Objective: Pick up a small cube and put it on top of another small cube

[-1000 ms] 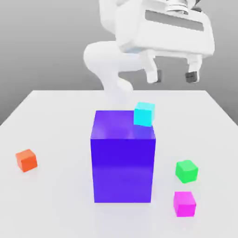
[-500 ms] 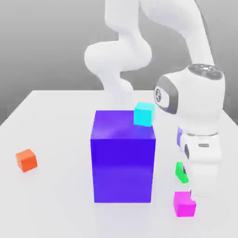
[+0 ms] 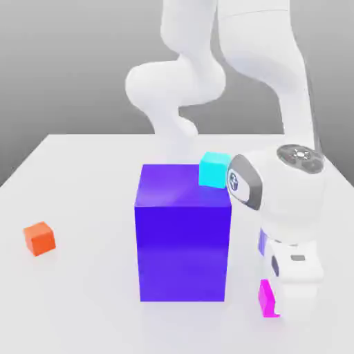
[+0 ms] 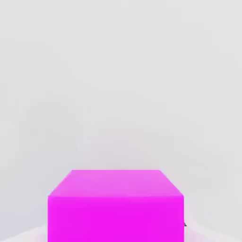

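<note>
A small magenta cube lies on the white table near the front, on the exterior view's right. My gripper has come down right over it, and the white hand hides the right part of the cube. In the hand view the magenta cube sits very close below the camera. A small cyan cube shows at the far right corner of the big blue block's top; whether it rests on the block or stands behind it is unclear. A small orange cube lies on the table at the exterior view's left.
The tall blue block stands mid-table, just to the left of my hand in the exterior view. The arm's white links rise behind it. Bare table stretches between the orange cube and the block.
The hand has dropped from high above the table down onto the magenta cube. It now covers the green cube that showed beside it earlier. The magenta cube has shifted slightly.
</note>
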`<state>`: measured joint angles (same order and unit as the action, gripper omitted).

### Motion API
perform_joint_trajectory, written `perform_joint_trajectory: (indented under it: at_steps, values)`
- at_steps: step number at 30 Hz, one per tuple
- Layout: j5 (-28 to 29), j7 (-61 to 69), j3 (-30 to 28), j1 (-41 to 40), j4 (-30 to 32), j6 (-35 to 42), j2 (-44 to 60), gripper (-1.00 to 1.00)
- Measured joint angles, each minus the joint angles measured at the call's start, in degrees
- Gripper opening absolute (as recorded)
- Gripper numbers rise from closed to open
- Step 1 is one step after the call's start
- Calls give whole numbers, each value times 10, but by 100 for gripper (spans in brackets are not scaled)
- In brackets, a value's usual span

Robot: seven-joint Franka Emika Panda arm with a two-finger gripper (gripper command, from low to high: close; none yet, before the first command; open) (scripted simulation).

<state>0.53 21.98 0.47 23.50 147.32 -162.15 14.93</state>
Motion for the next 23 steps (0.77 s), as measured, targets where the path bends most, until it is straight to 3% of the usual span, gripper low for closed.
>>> perform_joint_trajectory:
  at_steps: [12, 19, 20, 23]
  values:
    - [-41, -194, 68, 83, 167, 81, -248, -100]
    - [1, -245, 76, 76, 177, -34, -143, -100]
    - [12, -253, 73, 76, 176, -50, -125, 100]
    - [12, -253, 73, 76, 176, -50, -125, 100]
